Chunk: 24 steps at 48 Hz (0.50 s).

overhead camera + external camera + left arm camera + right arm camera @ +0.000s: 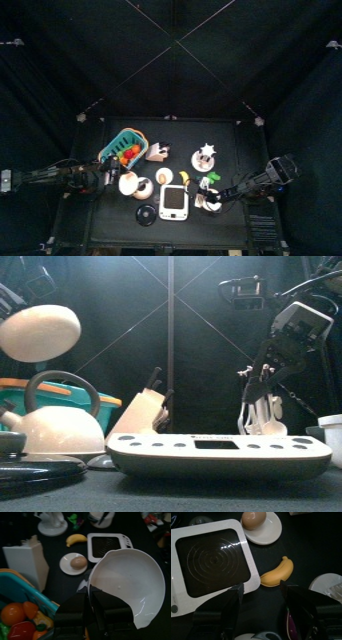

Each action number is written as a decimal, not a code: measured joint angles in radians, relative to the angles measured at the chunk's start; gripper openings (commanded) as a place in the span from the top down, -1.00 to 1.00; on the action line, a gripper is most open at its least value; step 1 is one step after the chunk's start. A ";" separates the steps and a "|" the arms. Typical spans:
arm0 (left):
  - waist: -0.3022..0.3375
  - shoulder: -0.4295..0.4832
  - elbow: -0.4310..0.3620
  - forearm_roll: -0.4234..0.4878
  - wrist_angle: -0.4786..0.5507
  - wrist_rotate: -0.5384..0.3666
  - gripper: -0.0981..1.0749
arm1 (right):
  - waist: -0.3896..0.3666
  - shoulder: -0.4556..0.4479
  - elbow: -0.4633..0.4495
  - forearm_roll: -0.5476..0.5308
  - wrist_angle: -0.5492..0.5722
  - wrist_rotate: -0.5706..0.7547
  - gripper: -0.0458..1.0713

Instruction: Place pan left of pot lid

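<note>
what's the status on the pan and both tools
Left tool shut on the pan, lifted off the table. Right tool open, empty, above the white device and banana. Nothing blocking that I can see.

Banana point(277, 572) beside white device point(211, 562)

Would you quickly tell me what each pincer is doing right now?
Left pincer: closed on the rim of the pan, held in the air.
Right pincer: open, holding nothing, above the banana.
</note>
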 measured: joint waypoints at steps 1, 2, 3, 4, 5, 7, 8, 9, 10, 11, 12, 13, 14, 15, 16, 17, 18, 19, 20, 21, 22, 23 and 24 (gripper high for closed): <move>-0.012 -0.002 0.000 -0.005 0.012 -0.002 -0.07 | 0.000 0.000 0.000 -0.002 0.000 0.000 -0.72; -0.025 -0.003 0.002 -0.009 0.021 -0.002 -0.07 | 0.000 0.000 0.000 -0.002 0.000 0.000 -0.72; -0.034 -0.003 0.002 -0.014 0.028 -0.002 -0.07 | 0.000 0.000 0.000 0.000 0.000 0.000 -0.72; -0.043 -0.005 0.002 -0.017 0.034 -0.002 -0.07 | 0.000 0.000 0.000 0.000 0.000 0.000 -0.72; -0.054 -0.005 0.002 -0.025 0.040 -0.002 -0.07 | 0.000 0.000 0.000 0.000 -0.002 0.000 -0.72; -0.075 -0.005 0.003 -0.038 0.049 -0.002 -0.07 | 0.000 0.000 0.000 0.002 -0.002 0.000 -0.72; -0.081 -0.006 0.006 -0.044 0.052 -0.003 -0.07 | 0.000 0.000 0.000 0.002 0.000 0.000 -0.72; -0.089 -0.006 0.011 -0.052 0.055 -0.003 -0.07 | 0.000 0.000 0.000 0.002 0.000 0.000 -0.72; -0.095 -0.005 0.014 -0.060 0.055 -0.003 -0.07 | 0.000 0.000 0.000 0.002 0.000 0.000 -0.72; -0.100 -0.006 0.018 -0.066 0.057 -0.005 -0.07 | 0.000 0.000 0.000 0.002 0.000 0.000 -0.72; -0.106 -0.005 0.026 -0.078 0.060 -0.005 -0.07 | 0.000 0.000 0.000 0.003 0.000 0.000 -0.72; -0.107 -0.006 0.032 -0.091 0.061 -0.005 -0.07 | 0.000 0.000 0.000 0.003 0.000 0.000 -0.72; -0.110 -0.006 0.040 -0.104 0.063 -0.005 -0.07 | 0.000 0.000 0.000 0.005 0.000 0.000 -0.72; -0.112 -0.005 0.046 -0.117 0.066 -0.006 -0.07 | 0.000 0.000 0.000 0.005 0.000 0.000 -0.72; -0.112 -0.005 0.055 -0.132 0.067 -0.006 -0.07 | 0.000 0.000 0.000 0.005 0.000 0.000 -0.72; -0.112 -0.005 0.063 -0.146 0.071 -0.006 -0.07 | 0.000 0.000 0.000 0.006 0.000 0.000 -0.72; -0.112 -0.005 0.072 -0.156 0.074 -0.008 -0.08 | 0.000 0.000 -0.002 0.006 0.000 0.000 -0.72; -0.112 -0.005 0.080 -0.167 0.077 -0.006 -0.07 | 0.000 0.000 -0.002 0.006 -0.002 0.000 -0.72; -0.112 -0.005 0.086 -0.176 0.077 -0.005 -0.08 | 0.000 -0.002 -0.002 0.006 0.000 0.000 -0.72; -0.112 -0.005 0.091 -0.184 0.080 -0.006 -0.08 | 0.000 0.000 -0.002 0.008 0.000 0.000 -0.72; -0.114 -0.005 0.094 -0.190 0.081 -0.008 -0.08 | 0.000 0.000 -0.002 0.008 0.000 0.000 -0.72; -0.115 -0.005 0.095 -0.198 0.081 -0.008 -0.08 | 0.000 0.000 -0.002 0.008 0.000 0.000 -0.72; -0.114 -0.005 0.095 -0.204 0.084 -0.008 -0.08 | -0.002 0.000 -0.002 0.008 0.000 0.000 -0.72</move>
